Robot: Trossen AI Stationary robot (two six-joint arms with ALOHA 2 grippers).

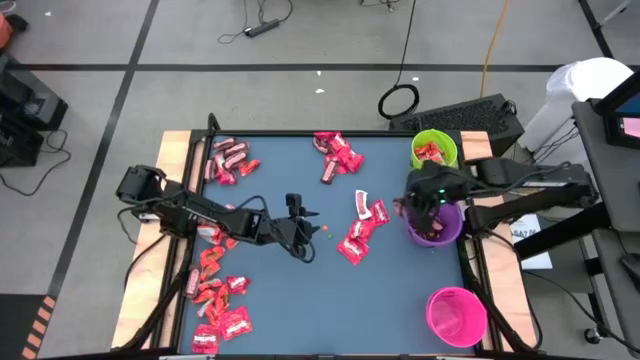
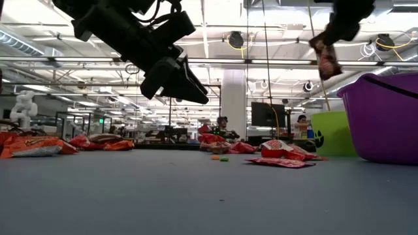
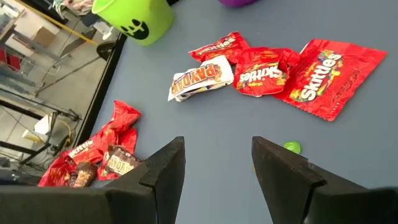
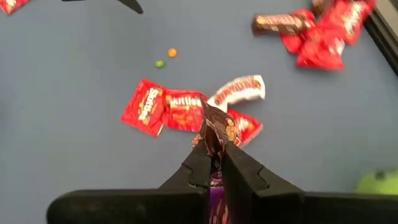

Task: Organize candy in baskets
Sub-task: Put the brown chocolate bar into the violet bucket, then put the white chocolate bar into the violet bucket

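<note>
Right hand (image 4: 214,163) clenched on dark maroon candy (image 4: 217,132), up over purple basket (image 1: 437,225) rim. Left hand (image 3: 217,165) released, empty, above mid bench (image 1: 290,300). Red candy (image 1: 360,228) scattered on bench; some in green basket (image 1: 434,150); pink basket (image 1: 457,316) near corner.

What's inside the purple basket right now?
The purple basket holds some dark candy, seen from above. The right gripper, shut on a maroon candy, covers part of it.

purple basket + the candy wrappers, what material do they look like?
Purple basket: looks like moulded plastic, opaque with a smooth, softly glossy wall and a thick rolled rim. Candy wrappers: probably thin plastic or foil film, shiny and creased, with printed lettering; the exact film can't be told.
</note>
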